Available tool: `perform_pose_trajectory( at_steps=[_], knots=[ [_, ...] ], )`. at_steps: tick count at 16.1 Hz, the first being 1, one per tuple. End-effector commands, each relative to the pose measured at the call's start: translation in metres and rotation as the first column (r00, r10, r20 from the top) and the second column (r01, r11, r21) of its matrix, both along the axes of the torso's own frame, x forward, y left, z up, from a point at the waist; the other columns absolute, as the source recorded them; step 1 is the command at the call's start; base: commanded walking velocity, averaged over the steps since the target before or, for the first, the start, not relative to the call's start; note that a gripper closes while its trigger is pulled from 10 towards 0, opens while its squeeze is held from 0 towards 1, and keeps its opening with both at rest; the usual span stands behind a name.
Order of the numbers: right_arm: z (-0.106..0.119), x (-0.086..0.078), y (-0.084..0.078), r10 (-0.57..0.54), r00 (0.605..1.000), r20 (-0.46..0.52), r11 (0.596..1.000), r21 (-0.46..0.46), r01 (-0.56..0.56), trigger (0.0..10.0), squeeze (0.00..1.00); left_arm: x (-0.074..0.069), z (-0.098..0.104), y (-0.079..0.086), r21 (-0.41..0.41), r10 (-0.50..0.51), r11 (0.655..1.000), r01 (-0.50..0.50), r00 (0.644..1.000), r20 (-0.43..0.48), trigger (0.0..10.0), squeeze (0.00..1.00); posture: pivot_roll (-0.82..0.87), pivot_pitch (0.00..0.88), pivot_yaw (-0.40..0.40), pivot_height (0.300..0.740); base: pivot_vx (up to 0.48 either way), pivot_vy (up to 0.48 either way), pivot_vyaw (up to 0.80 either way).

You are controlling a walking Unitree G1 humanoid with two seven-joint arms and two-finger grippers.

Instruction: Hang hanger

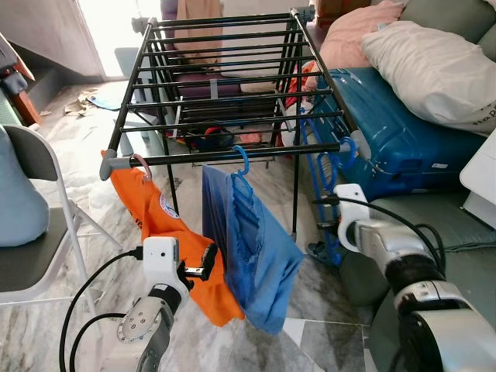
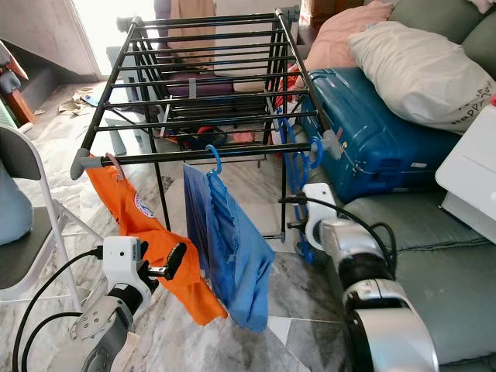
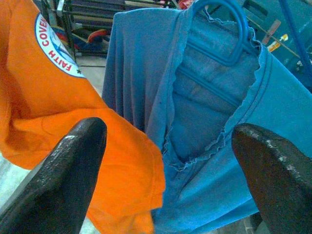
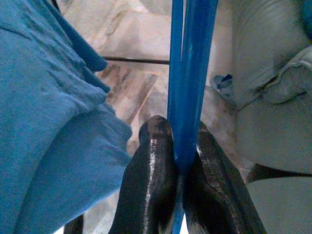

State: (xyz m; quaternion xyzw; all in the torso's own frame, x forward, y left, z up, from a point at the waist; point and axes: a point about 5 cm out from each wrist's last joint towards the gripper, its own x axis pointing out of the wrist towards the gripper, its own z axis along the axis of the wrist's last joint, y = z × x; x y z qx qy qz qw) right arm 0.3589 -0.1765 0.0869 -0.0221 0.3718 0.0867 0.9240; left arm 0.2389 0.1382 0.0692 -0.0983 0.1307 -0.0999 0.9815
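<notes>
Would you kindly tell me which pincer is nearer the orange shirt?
Left. The left pincer hangs open beside the orange shirt; the right pincer grips a blue hanger beyond the blue garment.

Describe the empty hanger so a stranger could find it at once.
Find the black drying rack. Near its front bar's right end, beside the blue suitcase, is the bare blue hanger. Unlike its neighbours, it carries no shirt, and the right hand pinches it.

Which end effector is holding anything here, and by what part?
Right end effector pinches the empty blue hanger at its thin lower frame. Left end effector is open, holding nothing.
</notes>
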Motion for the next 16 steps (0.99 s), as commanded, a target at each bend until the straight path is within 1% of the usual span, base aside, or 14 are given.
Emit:
perform_pose_trajectory(
  at_steps=[1,2,6,9,11,14,16],
  knots=[
    [0.014,0.010,0.005,0.003,1.000,0.031,1.000,-0.003,-0.003,10.0,0.00,0.001,0.003,0.000,0.007,-0.013,1.000,0.013,1.000,0.008,10.0,0.00,-0.03,0.000,0.016,0.740,0.000,0.000,0.00],
    [0.017,0.012,0.005,0.007,0.999,0.037,0.999,-0.036,-0.006,10.0,0.00,0.002,0.003,0.000,0.006,-0.015,1.000,0.015,1.000,0.007,10.0,0.00,-0.03,0.000,0.012,0.740,0.000,0.000,0.00],
    [0.011,0.010,0.000,-0.049,0.999,-0.017,0.999,-0.016,0.049,10.0,0.00,-0.001,0.001,-0.002,-0.004,-0.018,1.000,0.018,1.000,-0.011,10.0,0.00,-0.03,0.000,0.003,0.740,0.000,0.000,0.00],
    [0.000,0.004,-0.010,-0.149,0.987,-0.063,0.988,0.020,0.150,10.0,0.00,0.002,0.000,-0.003,-0.008,-0.030,1.000,0.030,0.999,-0.019,10.0,0.00,-0.03,0.000,0.009,0.740,0.000,0.000,0.00],
    [-0.007,0.000,-0.017,-0.182,0.981,-0.073,0.983,0.006,0.183,10.0,0.00,0.003,0.000,-0.005,-0.012,-0.046,0.999,0.046,0.999,-0.025,10.0,0.00,-0.03,0.000,0.007,0.740,0.000,0.000,0.00],
    [-0.014,-0.004,-0.021,-0.174,0.983,-0.064,0.984,-0.057,0.171,10.0,0.00,0.003,-0.001,-0.005,-0.015,-0.038,0.999,0.038,0.999,-0.027,10.0,0.00,-0.01,0.000,-0.003,0.740,0.000,0.000,0.00],
    [-0.009,0.000,-0.019,-0.157,0.987,-0.031,0.986,-0.066,0.155,10.0,0.00,0.003,0.003,-0.005,-0.026,-0.037,0.999,0.037,0.999,-0.006,10.0,0.00,-0.01,0.000,-0.005,0.740,0.000,0.000,0.00]
  ],
)
